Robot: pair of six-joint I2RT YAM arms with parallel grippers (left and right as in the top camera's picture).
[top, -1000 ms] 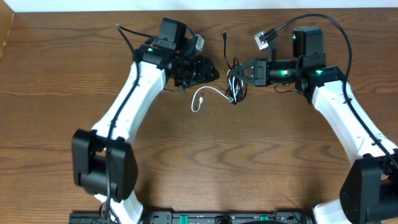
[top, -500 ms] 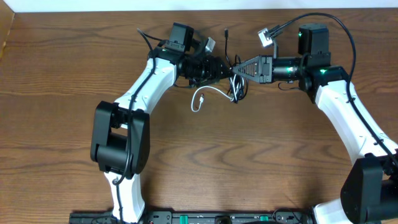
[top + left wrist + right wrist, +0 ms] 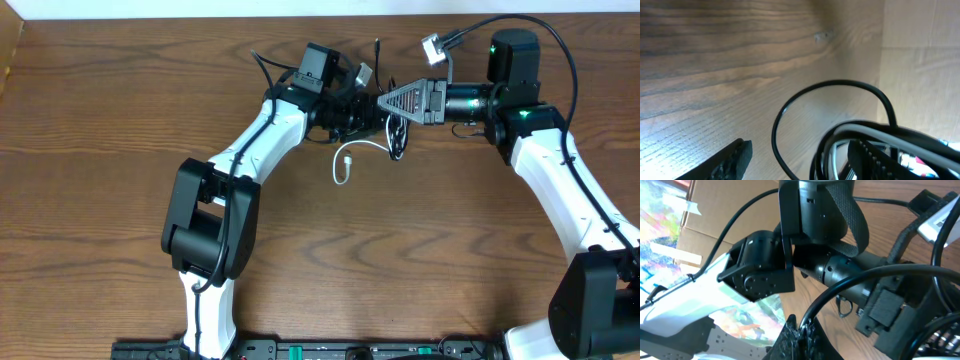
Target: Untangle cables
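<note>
Our left claw has swung in, jaws parted. Our right claw pinches the limp black cable; we'd grip beside it

Overhead straight down on table; wrist views close-up, face to face, black cable perhaps common.

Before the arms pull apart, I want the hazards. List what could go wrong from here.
1. The right gripper, shut on the black cable, sits almost tip to tip with the open left gripper; they may collide.
2. The white cable runs into the black cable's loops; a hard pull could tighten the tangle rather than free it.
</note>
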